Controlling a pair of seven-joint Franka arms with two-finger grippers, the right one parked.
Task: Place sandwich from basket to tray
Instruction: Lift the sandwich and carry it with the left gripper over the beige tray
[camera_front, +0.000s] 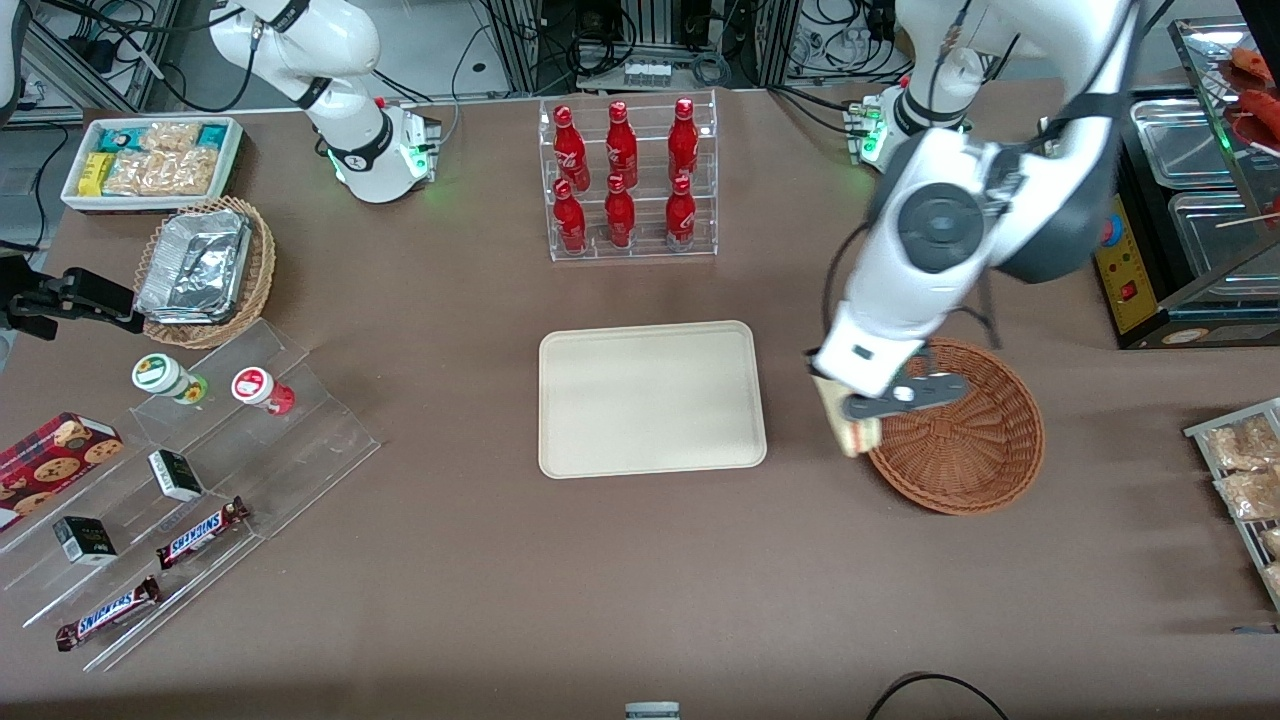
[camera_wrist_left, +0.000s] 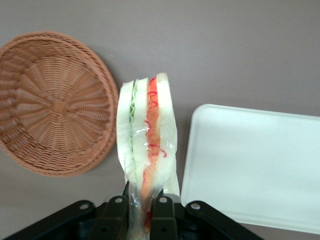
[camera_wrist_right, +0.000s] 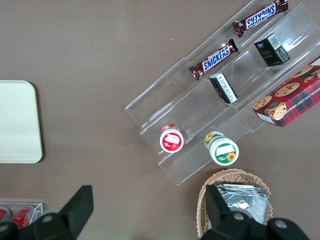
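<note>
My gripper (camera_front: 868, 408) (camera_wrist_left: 141, 207) is shut on the sandwich (camera_wrist_left: 147, 132) (camera_front: 856, 432), a wrapped wedge of pale bread with green and pink-orange layers, and holds it in the air. It hangs over the table between the reddish-brown woven basket (camera_front: 975, 440) (camera_wrist_left: 50, 102) and the cream tray (camera_front: 650, 398) (camera_wrist_left: 252, 160), just off the basket's rim. The basket holds nothing. The tray is bare.
A clear rack of red bottles (camera_front: 625, 180) stands farther from the front camera than the tray. Toward the parked arm's end are a paler wicker basket with foil containers (camera_front: 205, 265), a white bin of snack packets (camera_front: 150, 160) and an acrylic stand with snacks (camera_front: 180, 500). A black toaster oven stands near the working arm.
</note>
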